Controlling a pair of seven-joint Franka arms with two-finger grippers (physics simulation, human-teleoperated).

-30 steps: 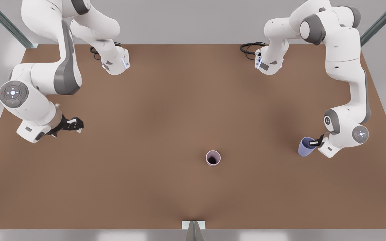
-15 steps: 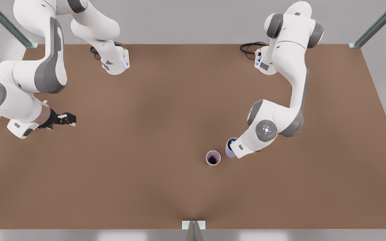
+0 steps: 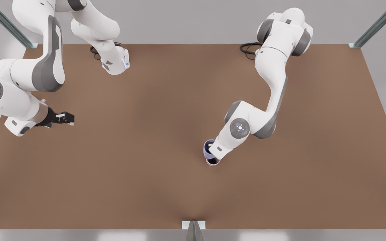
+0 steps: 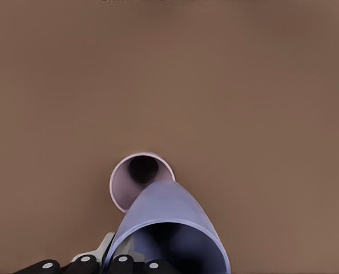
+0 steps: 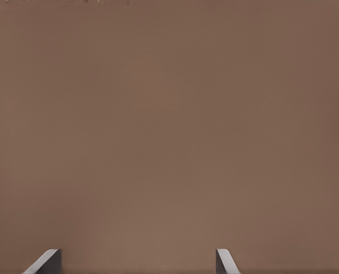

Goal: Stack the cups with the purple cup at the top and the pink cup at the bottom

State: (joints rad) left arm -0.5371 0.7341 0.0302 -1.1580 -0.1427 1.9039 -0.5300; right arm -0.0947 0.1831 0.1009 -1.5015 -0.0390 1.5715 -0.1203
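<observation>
The purple cup (image 3: 208, 147) hangs tilted just above the pink cup (image 3: 212, 163), which stands upright on the brown table (image 3: 146, 134) with most of it covered from above. My left gripper (image 3: 214, 152), on the arm at the front view's right, is shut on the purple cup's wall. In the left wrist view the purple cup (image 4: 169, 217) overlaps the pink cup's rim (image 4: 122, 185), its base pointing at the dark opening. My right gripper (image 3: 66, 118) waits open over bare table at the front view's left, its fingertips (image 5: 48, 260) wide apart.
Both arm bases (image 3: 114, 63) stand at the table's far edge with black cables beside them. Metal frame posts (image 3: 5, 23) rise at the far corners. A small bracket (image 3: 193, 225) sits at the middle of the near edge.
The left arm has carried the purple cup from the front view's right side across to the pink cup, now over it. The right arm drew back slightly toward the front view's left.
</observation>
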